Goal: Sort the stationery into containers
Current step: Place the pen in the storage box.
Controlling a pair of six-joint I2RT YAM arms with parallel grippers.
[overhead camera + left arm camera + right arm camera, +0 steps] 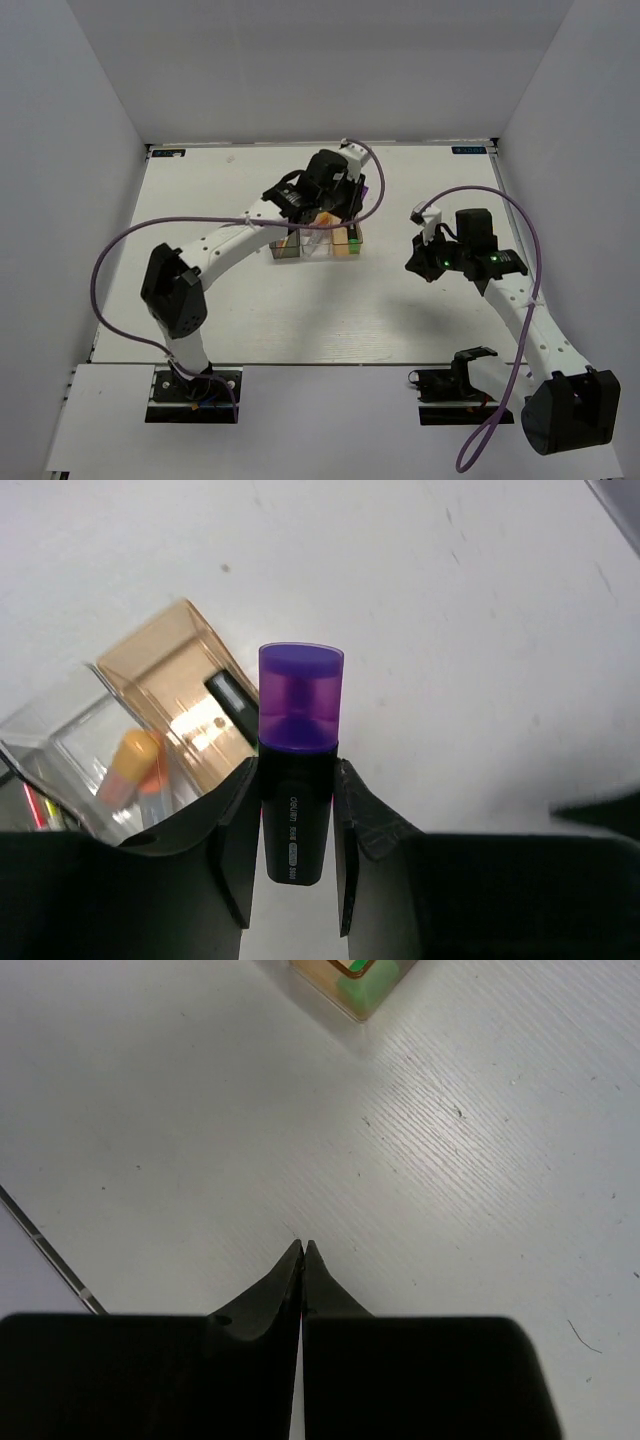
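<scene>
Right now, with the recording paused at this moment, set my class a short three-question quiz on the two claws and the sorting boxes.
1. True or false: the right claw is shut and holds nothing.
2. What does the left claw grip? A) a pink pen B) a purple-capped marker C) a wooden stick
3. Fill the gap: in the left wrist view, the orange-tipped tube lies in the ____ box.

Key: 1 true; 2 B; 3 clear.
</scene>
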